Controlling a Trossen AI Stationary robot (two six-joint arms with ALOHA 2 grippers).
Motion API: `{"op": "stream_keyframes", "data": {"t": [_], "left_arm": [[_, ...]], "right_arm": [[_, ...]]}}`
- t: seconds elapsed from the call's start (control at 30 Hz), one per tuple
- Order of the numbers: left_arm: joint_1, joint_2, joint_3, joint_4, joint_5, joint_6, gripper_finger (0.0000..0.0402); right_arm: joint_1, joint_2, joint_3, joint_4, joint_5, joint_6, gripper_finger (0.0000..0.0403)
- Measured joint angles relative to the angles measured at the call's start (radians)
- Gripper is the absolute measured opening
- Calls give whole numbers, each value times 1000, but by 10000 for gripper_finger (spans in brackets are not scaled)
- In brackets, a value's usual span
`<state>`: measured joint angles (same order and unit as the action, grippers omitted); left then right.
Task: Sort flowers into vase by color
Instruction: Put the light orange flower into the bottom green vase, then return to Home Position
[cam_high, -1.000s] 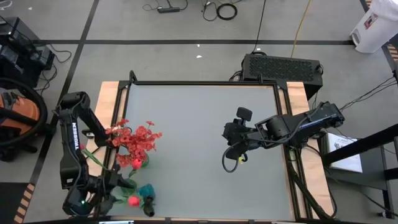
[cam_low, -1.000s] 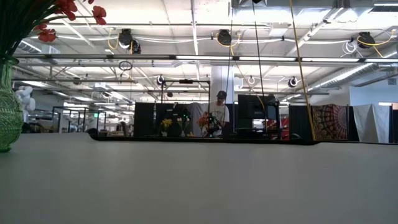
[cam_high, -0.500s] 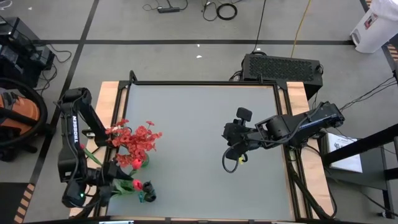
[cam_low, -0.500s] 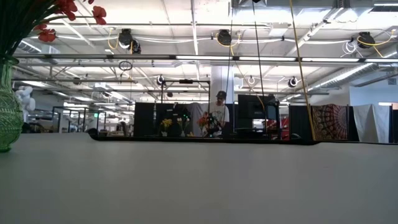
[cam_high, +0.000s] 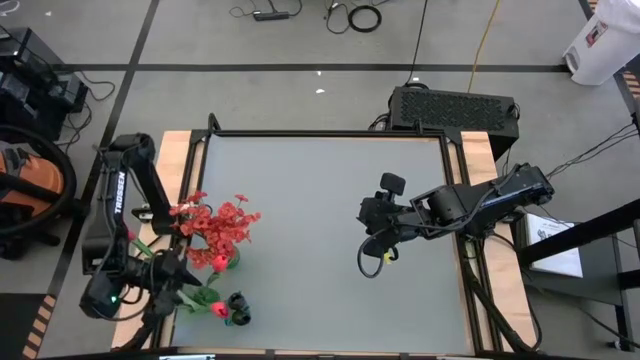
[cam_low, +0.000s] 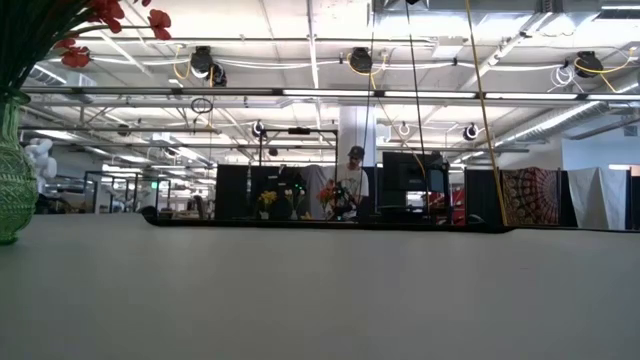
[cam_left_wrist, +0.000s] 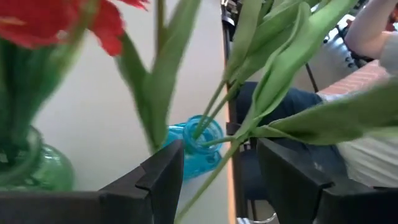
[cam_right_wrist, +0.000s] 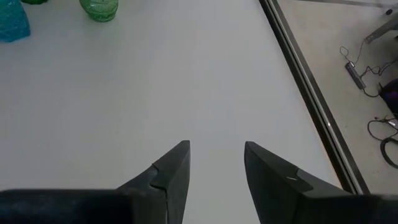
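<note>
- Red frilly blooms (cam_high: 218, 226) already stand bunched in the green vase (cam_high: 226, 260) near the left edge of the grey surface (cam_high: 320, 200); in the low view the same vase sits at the far edge of the picture with red petals above it.
- One red-pink bud (cam_high: 219, 309) hangs on green stems (cam_left_wrist: 214, 174) at the near left corner, just in front of the green vase.
- These stems pass between the fingers of the left hand (cam_high: 172, 272), which is partly open around them; I judge it has let go of this small bunch rather than still holding it.
- From the left wrist view, the stems lead toward the mouth of a blue vase (cam_left_wrist: 198, 149), which stands just beside the green one; whether the stem ends are already inside it or only in front of it, I cannot tell.
- My reading is that the red lot is sorted and the last flowers have been brought to, or settled in, the blue vase.
- No loose flowers show elsewhere on the surface, so little seems left beyond any seating this bunch may need and drawing the left hand back.
- Over mid-surface, well apart from both vases, the right hand (cam_high: 372, 248) waits with its fingers apart and nothing between them.
</note>
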<state>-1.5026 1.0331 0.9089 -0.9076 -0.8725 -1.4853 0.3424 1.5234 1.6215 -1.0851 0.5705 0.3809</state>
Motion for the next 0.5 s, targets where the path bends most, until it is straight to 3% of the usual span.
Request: {"op": "stream_keyframes", "data": {"t": [0.23, 0.5], "left_arm": [[-3, -52, 0, -98, -20, -4, 208], [-3, -118, -1, -241, -46, -144, 208]], "right_arm": [[0, 0, 0, 3, 0, 15, 143], [0, 0, 0, 1, 0, 19, 143]]}}
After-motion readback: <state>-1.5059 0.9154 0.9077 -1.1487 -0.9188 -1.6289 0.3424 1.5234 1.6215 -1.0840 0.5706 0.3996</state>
